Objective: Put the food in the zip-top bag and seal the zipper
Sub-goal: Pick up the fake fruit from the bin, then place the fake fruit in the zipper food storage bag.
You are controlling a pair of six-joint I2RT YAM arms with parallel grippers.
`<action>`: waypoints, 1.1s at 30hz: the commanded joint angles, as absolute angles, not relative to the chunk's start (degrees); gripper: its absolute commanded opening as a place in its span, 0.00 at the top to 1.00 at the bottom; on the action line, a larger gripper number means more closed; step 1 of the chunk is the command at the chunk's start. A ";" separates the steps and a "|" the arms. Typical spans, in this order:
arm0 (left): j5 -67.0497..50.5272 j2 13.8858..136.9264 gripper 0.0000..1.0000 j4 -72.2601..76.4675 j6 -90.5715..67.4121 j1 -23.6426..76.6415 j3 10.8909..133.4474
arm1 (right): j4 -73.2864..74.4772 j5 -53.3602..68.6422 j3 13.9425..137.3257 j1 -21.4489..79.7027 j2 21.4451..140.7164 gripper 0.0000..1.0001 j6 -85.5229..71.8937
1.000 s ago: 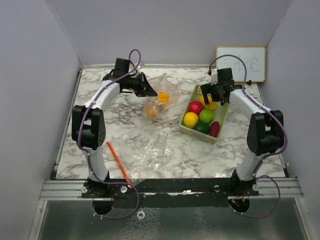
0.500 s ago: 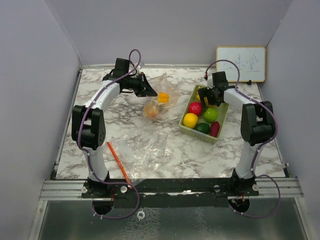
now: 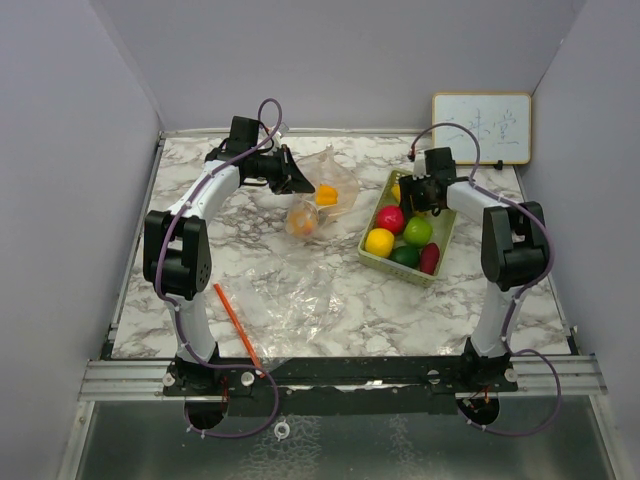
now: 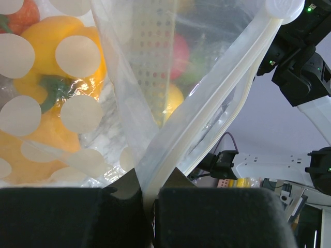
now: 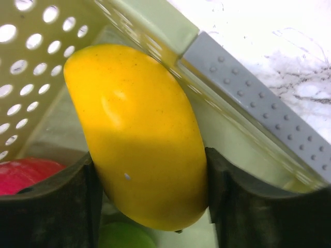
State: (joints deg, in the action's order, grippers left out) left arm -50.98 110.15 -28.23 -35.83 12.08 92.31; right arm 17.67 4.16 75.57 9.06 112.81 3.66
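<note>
A clear zip-top bag lies at the back middle of the table with an orange pepper and an orange fruit inside. My left gripper is shut on the bag's zipper edge and holds it up; the yellow-orange pepper shows through the plastic. My right gripper is at the far end of the pale green basket, shut on a yellow fruit. Red, yellow, green, dark green and dark red food lies in the basket.
A second crumpled clear bag lies at the front of the table, left of the middle. An orange stick lies near the left arm's base. A small whiteboard leans at the back right. Grey walls close in three sides.
My right gripper has moved left and down into the far end of the basket and now sits around the yellow fruit. The left arm and bag have not moved.
</note>
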 commanded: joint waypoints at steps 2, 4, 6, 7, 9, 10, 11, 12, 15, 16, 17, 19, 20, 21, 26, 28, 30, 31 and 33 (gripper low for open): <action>-51.94 108.98 1.00 -28.41 -34.90 11.80 92.48 | 17.32 3.84 76.08 9.49 109.55 0.88 0.93; -51.96 108.90 1.00 -28.52 -34.82 11.86 92.45 | 18.38 3.16 75.01 9.56 106.93 0.91 0.42; -51.94 108.83 1.00 -28.60 -34.78 11.86 92.46 | 20.43 3.29 74.85 9.64 102.13 0.92 -0.45; -51.97 108.75 1.00 -28.65 -34.79 11.85 92.48 | 21.54 3.33 75.09 9.73 99.65 0.93 -0.86; -51.95 108.67 1.00 -28.66 -34.76 11.82 92.62 | 23.80 3.87 76.13 10.42 95.00 0.93 -1.45; -51.94 108.64 1.00 -28.64 -34.80 11.82 92.69 | 24.91 4.66 77.09 10.97 93.14 0.93 -1.80; -51.94 108.61 1.00 -28.72 -34.80 11.86 92.80 | 26.37 5.88 78.56 11.64 91.68 0.93 -2.47; -52.01 108.63 1.00 -28.74 -34.90 11.84 92.94 | 27.53 7.99 80.16 12.52 90.45 0.93 -3.26; -51.79 108.64 1.00 -28.82 -34.96 11.86 93.22 | 28.13 16.63 84.44 18.26 89.31 0.93 -6.37; -51.73 108.63 1.00 -28.89 -34.90 11.82 93.31 | 27.35 18.50 85.79 21.03 89.72 0.93 -8.00; -51.70 108.56 1.00 -28.89 -34.89 11.86 93.39 | 25.86 20.02 87.53 23.66 90.62 0.93 -9.72; -51.63 108.47 1.00 -29.01 -34.99 11.85 93.51 | 22.91 21.09 90.53 28.27 93.37 0.93 -13.40; -51.63 108.37 1.00 -29.08 -34.96 11.85 93.59 | 21.19 21.48 91.86 30.16 94.94 0.93 -15.22; -51.52 108.25 1.00 -29.08 -34.99 11.81 93.60 | 19.40 21.69 92.61 31.35 96.49 0.93 -16.64; -51.34 107.55 1.00 -29.16 -34.96 11.84 93.82 | 12.65 17.12 89.80 32.78 100.48 0.93 -24.02; -51.41 107.26 1.00 -29.18 -35.03 11.84 93.78 | 10.98 14.74 87.71 32.78 100.51 0.91 -25.51; -51.42 106.94 1.00 -29.18 -34.95 11.85 93.84 | 11.12 11.65 86.36 32.78 100.57 0.81 -26.59; -51.52 106.73 1.00 -29.18 -35.00 11.86 93.82 | 11.06 10.21 85.73 32.78 100.55 0.73 -26.72; -51.59 106.48 1.00 -29.18 -35.08 11.84 93.74 | 11.86 8.43 86.25 32.77 101.16 0.55 -25.62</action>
